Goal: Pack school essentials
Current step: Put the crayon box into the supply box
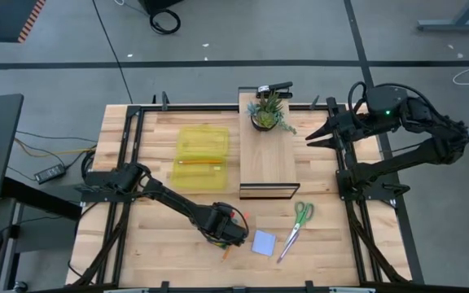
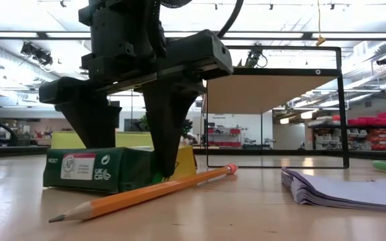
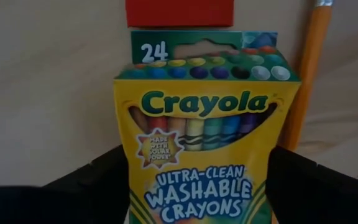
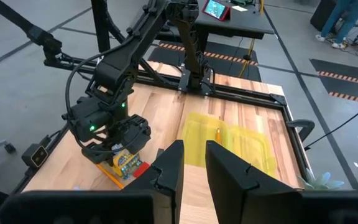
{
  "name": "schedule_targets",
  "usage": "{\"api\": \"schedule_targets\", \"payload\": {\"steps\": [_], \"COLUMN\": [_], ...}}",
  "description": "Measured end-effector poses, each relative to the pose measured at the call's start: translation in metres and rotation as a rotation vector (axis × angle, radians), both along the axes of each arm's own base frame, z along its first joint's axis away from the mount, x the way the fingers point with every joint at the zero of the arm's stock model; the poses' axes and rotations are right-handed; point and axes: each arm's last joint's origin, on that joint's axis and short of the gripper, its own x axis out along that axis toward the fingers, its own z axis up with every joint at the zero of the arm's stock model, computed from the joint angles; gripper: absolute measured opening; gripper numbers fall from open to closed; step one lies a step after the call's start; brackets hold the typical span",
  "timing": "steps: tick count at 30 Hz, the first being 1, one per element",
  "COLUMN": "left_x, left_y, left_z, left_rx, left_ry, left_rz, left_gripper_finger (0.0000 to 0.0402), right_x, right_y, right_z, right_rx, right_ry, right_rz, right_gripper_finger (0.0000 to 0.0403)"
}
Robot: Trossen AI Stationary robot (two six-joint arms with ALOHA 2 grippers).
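Crayon box (image 3: 207,130) between left hand's (image 1: 228,230) fingers (image 2: 166,127)

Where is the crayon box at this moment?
In the high view, the crayon box lies at the table's front, between the left claw's fingers, beside a pencil and the blue notepad.

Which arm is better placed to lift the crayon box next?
Left. Its pincer is down at the Crayola crayon box, fingers on either side. The right pincer hangs up beside the potted plant, far off.
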Motion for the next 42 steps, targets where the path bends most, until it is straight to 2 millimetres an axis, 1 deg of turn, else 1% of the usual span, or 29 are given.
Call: {"api": "schedule_targets", "payload": {"steps": [3, 9, 14, 18, 21, 25, 30, 35, 38, 42], "left_x": [0.001, 0.000, -0.004, -0.011, -0.015, -0.022, -0.035, -0.047, -0.050, -0.052], "left_y": [0.000, 0.000, 0.002, 0.005, 0.007, 0.011, 0.024, 0.047, 0.062, 0.079], "left_z": [0.000, 0.001, 0.009, 0.022, 0.032, 0.058, 0.085, 0.104, 0.111, 0.113], "left_rx": [-0.002, -0.006, 0.000, 0.013, 0.023, 0.026, 0.070, 0.138, 0.193, 0.276], "left_ry": [-0.007, -0.001, 0.013, 0.033, 0.026, -0.016, -0.012, 0.041, 0.073, 0.141], "left_rz": [0.000, 0.000, -0.017, -0.029, -0.071, -0.127, -0.220, -0.333, -0.439, -0.619], "left_gripper_finger": [0.0292, 0.0292, 0.0292, 0.0292, 0.0291, 0.0288, 0.0287, 0.0286, 0.0286, 0.0286], "right_x": [0.000, 0.000, 0.000, 0.000, 0.000, 0.001, 0.001, 0.001, 0.001, 0.001], "right_y": [0.000, 0.000, 0.000, 0.000, 0.000, 0.000, 0.000, 0.000, 0.000, 0.000], "right_z": [0.000, 0.000, 0.000, 0.001, 0.001, 0.002, 0.002, 0.002, 0.002, 0.003], "right_rx": [-0.001, -0.006, -0.006, -0.008, -0.008, -0.009, -0.020, -0.022, -0.014, -0.004], "right_ry": [0.000, -0.001, -0.001, -0.008, -0.014, -0.020, -0.023, -0.024, -0.025, -0.029], "right_rz": [0.000, 0.002, 0.002, 0.003, 0.003, 0.003, 0.007, 0.008, 0.005, 0.000], "right_gripper_finger": [0.0074, 0.0074, 0.0074, 0.0074, 0.0074, 0.0074, 0.0074, 0.0074, 0.0074, 0.0074]}}
